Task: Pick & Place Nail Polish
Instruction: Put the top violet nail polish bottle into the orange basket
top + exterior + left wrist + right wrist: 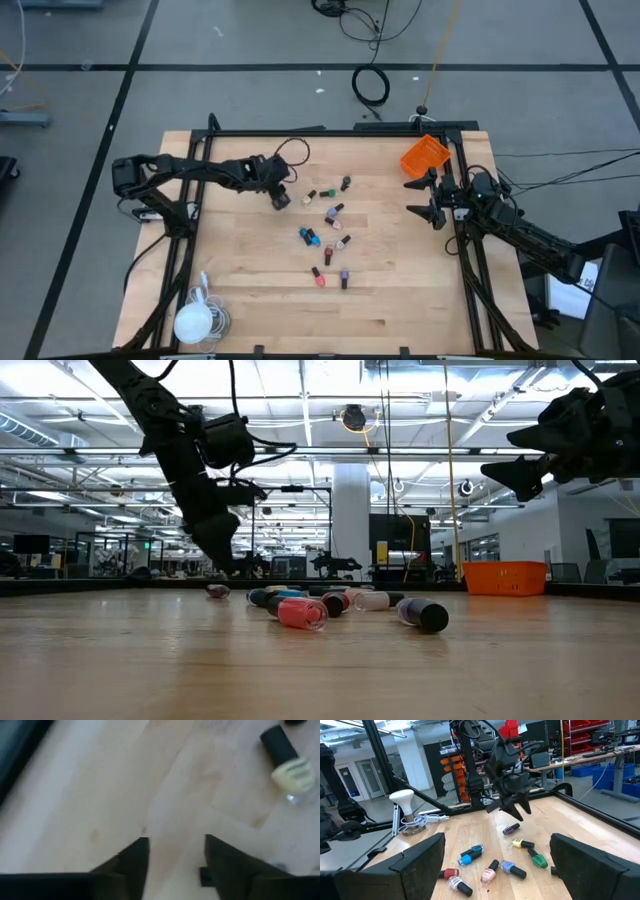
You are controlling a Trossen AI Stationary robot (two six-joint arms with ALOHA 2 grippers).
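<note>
Crowding the nail polish (328, 235): left end effector (280, 199), orange bin (424, 156).

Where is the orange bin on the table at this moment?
In the high view the orange bin sits at the table's far right corner, just beyond the right gripper and apart from the nail polish bottles scattered mid-table.

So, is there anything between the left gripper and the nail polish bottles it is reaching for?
Nothing visible. The left gripper hangs low over bare wood of the light wooden table, fingers apart and empty. The nearest small bottle, pale yellow with a dark cap, lies on its side just beyond, with only open tabletop between.
</note>
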